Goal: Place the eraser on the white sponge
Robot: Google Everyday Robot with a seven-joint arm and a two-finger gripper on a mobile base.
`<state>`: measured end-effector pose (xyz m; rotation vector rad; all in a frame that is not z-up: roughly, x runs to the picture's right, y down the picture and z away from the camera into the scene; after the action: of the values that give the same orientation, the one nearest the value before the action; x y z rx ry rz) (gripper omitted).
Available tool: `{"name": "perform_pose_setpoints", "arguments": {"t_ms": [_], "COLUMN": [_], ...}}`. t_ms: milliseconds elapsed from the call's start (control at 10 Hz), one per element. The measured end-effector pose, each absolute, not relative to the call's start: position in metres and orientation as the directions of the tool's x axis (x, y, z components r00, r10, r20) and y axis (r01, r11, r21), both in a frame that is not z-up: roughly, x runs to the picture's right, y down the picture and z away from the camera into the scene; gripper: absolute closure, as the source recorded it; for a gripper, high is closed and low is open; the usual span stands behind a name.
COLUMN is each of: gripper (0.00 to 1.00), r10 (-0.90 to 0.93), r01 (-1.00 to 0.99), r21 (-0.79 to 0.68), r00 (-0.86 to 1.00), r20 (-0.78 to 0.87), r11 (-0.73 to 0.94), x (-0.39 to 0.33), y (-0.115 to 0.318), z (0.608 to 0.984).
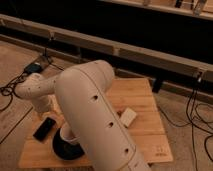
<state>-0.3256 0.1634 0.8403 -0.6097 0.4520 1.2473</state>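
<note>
The eraser (44, 129) lies flat on the bench (142, 92), well to the left of the white sponge (128, 117) as the camera sees it. The sponge has a small reddish-brown thing against its left side, but its top is bare, so it is free to receive the slab. The arm (95, 115) bulks in front of the sponge, bends at its elbow far to the sponge's left and turns downward, which puts the pincer (45, 114) just above the eraser's far end. It is spread part open, but I cannot tell whether it touches the slab. The posture reads as a top-down approach, so the grasp looks not yet made. Between sponge and eraser, nearer the eraser, a white cup (66, 134) stands on a dark round dish (65, 151). Carrying the slab across will likely mean lifting it over them.
</note>
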Motion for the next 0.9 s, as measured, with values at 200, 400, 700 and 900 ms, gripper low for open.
{"name": "perform_pose_setpoints", "arguments": {"t_ms": [200,400,700,900], "gripper": [0.35,0.35,0.35,0.35], "r10": [0.725,0.712,0.697,0.692], "r01": [-0.96,-0.957,-0.954,-0.956], "r21": [-0.174,-0.167,-0.152,-0.136], "r00": [0.279,0.289,0.292,0.284], "r20": [-0.63,-0.64,-0.654,-0.664], "r11": [0.218,0.239,0.257,0.261], "x": [-0.33,-0.335,-0.339,-0.336], "y": [0.172,0.181,0.194,0.203], "z": [0.842,0.844,0.846,0.845]}}
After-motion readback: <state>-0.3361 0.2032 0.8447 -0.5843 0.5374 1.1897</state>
